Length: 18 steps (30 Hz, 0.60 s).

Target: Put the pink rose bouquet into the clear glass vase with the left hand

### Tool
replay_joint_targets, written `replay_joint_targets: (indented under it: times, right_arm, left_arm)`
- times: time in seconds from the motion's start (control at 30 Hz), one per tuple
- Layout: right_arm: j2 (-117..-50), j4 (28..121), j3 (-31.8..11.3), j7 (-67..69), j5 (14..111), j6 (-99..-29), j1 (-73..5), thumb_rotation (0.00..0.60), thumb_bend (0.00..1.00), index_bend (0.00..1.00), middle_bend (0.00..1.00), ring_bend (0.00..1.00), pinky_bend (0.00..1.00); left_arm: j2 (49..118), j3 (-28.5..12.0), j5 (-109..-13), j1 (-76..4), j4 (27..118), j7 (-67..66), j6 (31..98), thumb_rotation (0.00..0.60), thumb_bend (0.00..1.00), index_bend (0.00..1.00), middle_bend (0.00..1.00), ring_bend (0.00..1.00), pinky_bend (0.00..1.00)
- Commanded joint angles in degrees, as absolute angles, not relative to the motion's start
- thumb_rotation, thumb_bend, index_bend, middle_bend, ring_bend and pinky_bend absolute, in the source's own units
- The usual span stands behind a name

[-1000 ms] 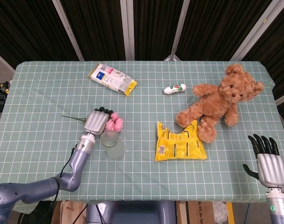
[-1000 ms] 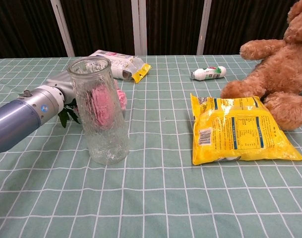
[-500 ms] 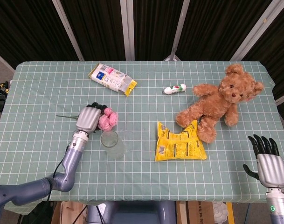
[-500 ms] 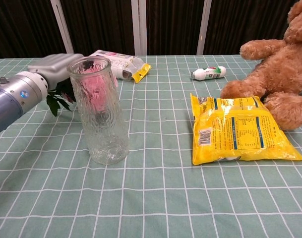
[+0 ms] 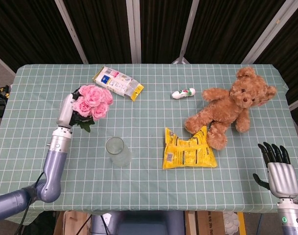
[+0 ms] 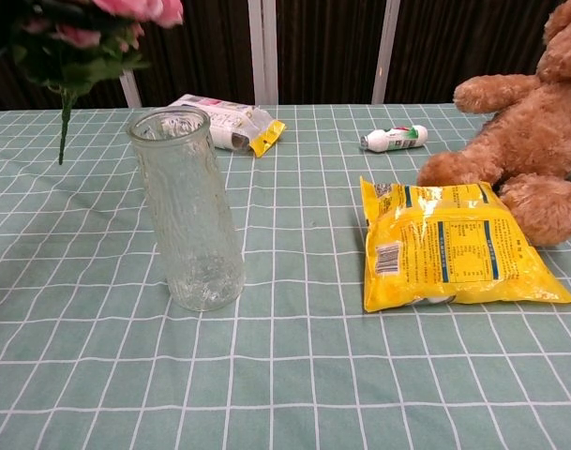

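My left hand (image 5: pixel 67 110) holds the pink rose bouquet (image 5: pixel 92 101) up in the air, left of and behind the clear glass vase (image 5: pixel 117 151). In the chest view the bouquet (image 6: pixel 90 36) hangs at the top left with its blooms up and its green stem pointing down; the hand itself is out of that frame. The vase (image 6: pixel 188 219) stands upright and empty on the checked cloth. My right hand (image 5: pixel 281 169) hovers at the table's near right corner, fingers spread, holding nothing.
A yellow snack bag (image 5: pixel 188 151) lies right of the vase. A brown teddy bear (image 5: pixel 231 106) sprawls at the right. A small white bottle (image 5: pixel 183 93) and a white-and-yellow packet (image 5: pixel 117 82) lie toward the back of the green checked table (image 5: pixel 149 186).
My left hand has lifted the bouquet off the table, up and to the left, away from the vase. The flowers now stand stem-down. The right hand has barely moved.
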<state>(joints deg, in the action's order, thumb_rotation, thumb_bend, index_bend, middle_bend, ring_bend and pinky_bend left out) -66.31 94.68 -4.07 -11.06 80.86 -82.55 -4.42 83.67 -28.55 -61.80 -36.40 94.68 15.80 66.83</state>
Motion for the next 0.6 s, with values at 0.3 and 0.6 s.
replay_joint_targets:
  times: [0.3, 0.6]
  right_arm:
    - [-65.84, 94.89, -4.09, -10.0, 81.28, -83.11, -4.15, 0.6, 0.24, 0.11, 0.11, 0.06, 0.0]
    - [-65.44, 94.91, -4.11, -9.0, 81.51, -83.38, -3.98, 0.6, 0.24, 0.11, 0.11, 0.06, 0.0]
  left_arm:
    - [72.63, -37.74, -59.03, -31.14, 116.56, 31.62, 65.01, 0.6, 0.36, 0.35, 0.4, 0.27, 0.44]
    - [68.4, -41.59, -52.57, -30.69, 126.02, 38.9, 61.7, 0.6, 0.36, 0.35, 0.4, 0.27, 0.44]
